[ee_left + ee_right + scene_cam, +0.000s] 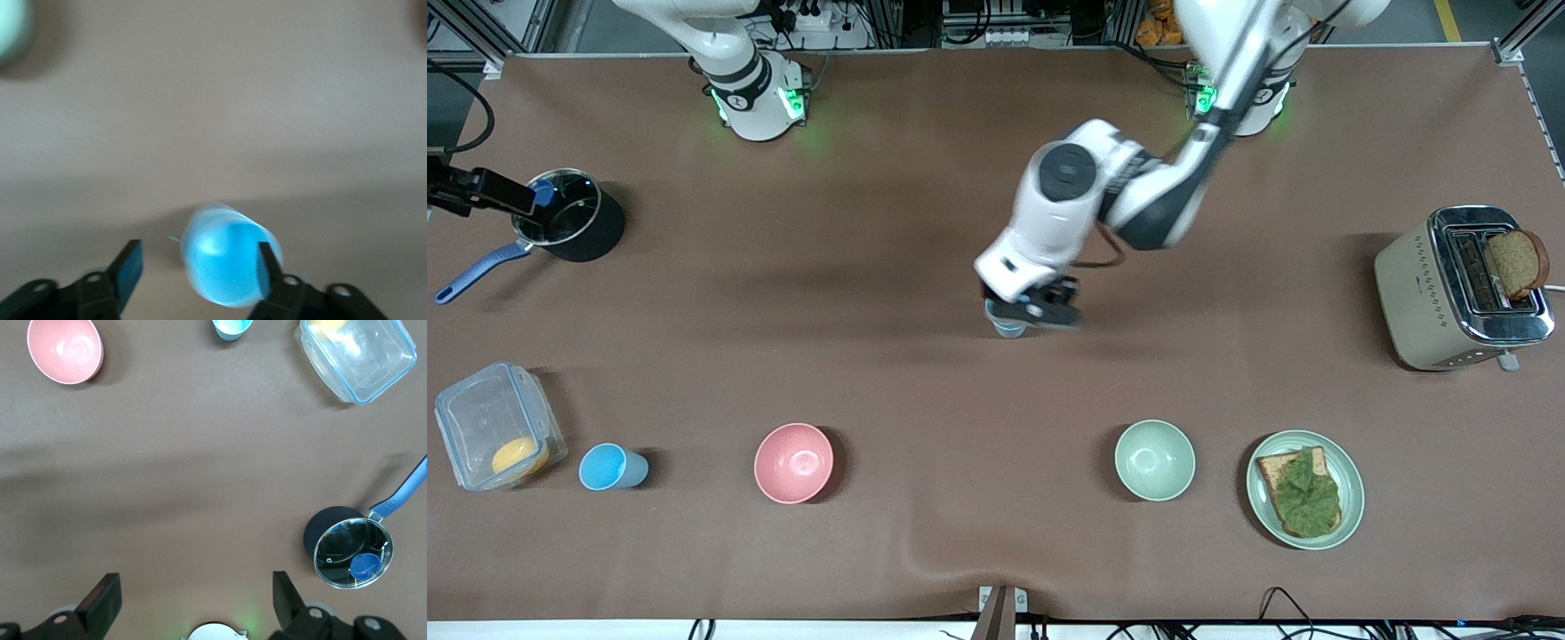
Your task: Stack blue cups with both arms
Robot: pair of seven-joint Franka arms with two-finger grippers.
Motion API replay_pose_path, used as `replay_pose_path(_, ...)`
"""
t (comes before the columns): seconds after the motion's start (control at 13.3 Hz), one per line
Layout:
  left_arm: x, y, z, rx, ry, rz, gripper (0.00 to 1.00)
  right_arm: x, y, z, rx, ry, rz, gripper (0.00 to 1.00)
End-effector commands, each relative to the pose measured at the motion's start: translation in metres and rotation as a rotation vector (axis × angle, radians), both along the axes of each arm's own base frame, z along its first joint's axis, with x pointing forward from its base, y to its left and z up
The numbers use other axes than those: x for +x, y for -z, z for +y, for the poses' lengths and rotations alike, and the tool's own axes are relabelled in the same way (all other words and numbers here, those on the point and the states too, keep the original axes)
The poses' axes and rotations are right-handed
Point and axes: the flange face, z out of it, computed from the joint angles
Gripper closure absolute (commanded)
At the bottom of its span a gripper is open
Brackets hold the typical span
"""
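The left arm (1138,191) reaches from its base to mid-table, its gripper (1040,309) low over a blue cup (1009,324) that stands upright on the brown table (925,267); in the left wrist view the fingers (130,267) stand apart with the cup (230,263) between them, one finger just at its rim, though the blur there makes it hard to say whether that finger touches the cup; the jaws are parted, not clamped on it. A second blue cup (611,467) sits near the front camera toward the right arm's end of the table, between a clear lidded box (494,436) and a pink bowl (793,462). The right arm (729,71) waits up near its base; its gripper (193,600) shows in its own wrist view and at the left edge of the front view, fingers spread wide and holding nothing, above bare table. A pale green bowl (1154,460) and a plate (1352,498) bearing toast with greens (1303,493) lie toward the left arm's end, nearer the front camera than the toaster (1458,289), which holds a slice of bread (1516,262); a lidded black saucepan (574,218) with a blue handle stands toward the right arm's end, farther from the camera than the box.
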Motion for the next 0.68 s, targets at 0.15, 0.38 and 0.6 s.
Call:
replay_pose_path(0.15,-0.001,-0.103,0.194,0.068,-0.012,-0.007,0.0,-0.003,0.0,-0.004,-0.008,-0.007,0.004,0.0)
replay_pose_path(0.38,-0.006,-0.166,0.311,0.1,-0.109,0.026,0.0,-0.003,0.0,-0.004,-0.008,-0.006,0.004,0.0)
replay_pose_path(0.6,-0.032,-0.215,0.373,0.111,-0.168,0.019,0.0,-0.003,0.0,-0.004,-0.008,-0.006,0.004,0.0)
